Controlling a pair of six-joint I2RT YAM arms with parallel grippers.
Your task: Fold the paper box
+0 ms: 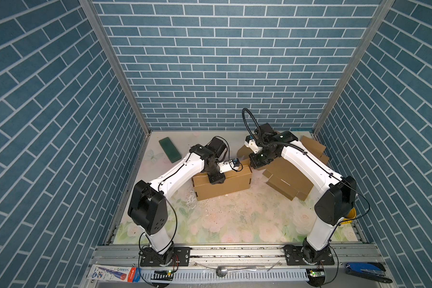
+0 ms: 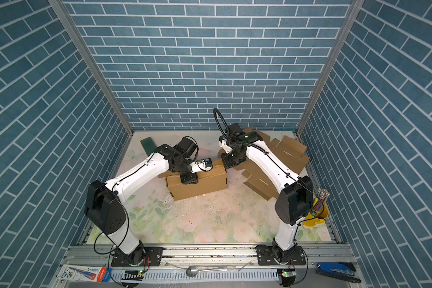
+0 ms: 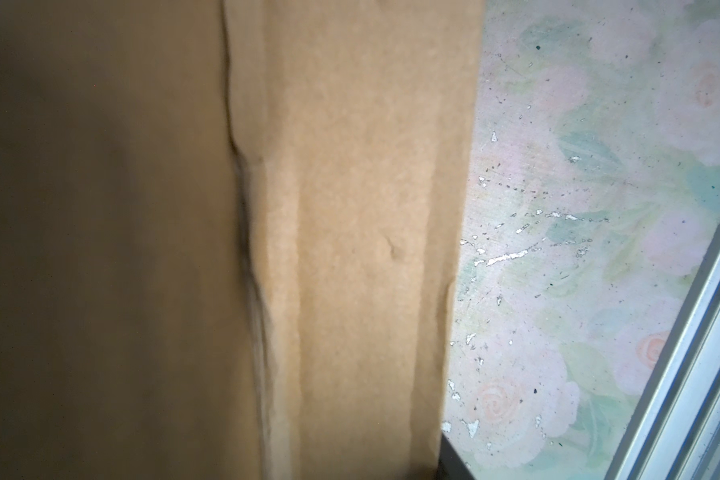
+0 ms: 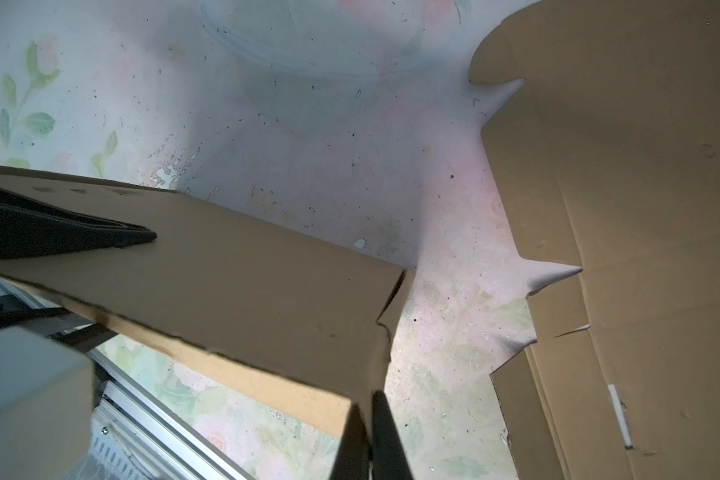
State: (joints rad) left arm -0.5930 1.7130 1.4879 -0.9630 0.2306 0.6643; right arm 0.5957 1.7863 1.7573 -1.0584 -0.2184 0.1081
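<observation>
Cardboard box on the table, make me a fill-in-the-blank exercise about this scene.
The right gripper is ____ on a corner of the cardboard box.
Flat cardboard sheets lie under the ____ arm.
The block by the back wall is ____.
Pencils stand in a ____ cup.
Missing words: shut, right, green, yellow.

White-shelled arms [image 1: 182, 172] with black joints [image 1: 147, 207], thin black cables [image 1: 284, 144]

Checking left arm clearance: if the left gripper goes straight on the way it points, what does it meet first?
The paper box: the left gripper points down onto its top and seems to be in contact with it, though depth is unclear.
</observation>
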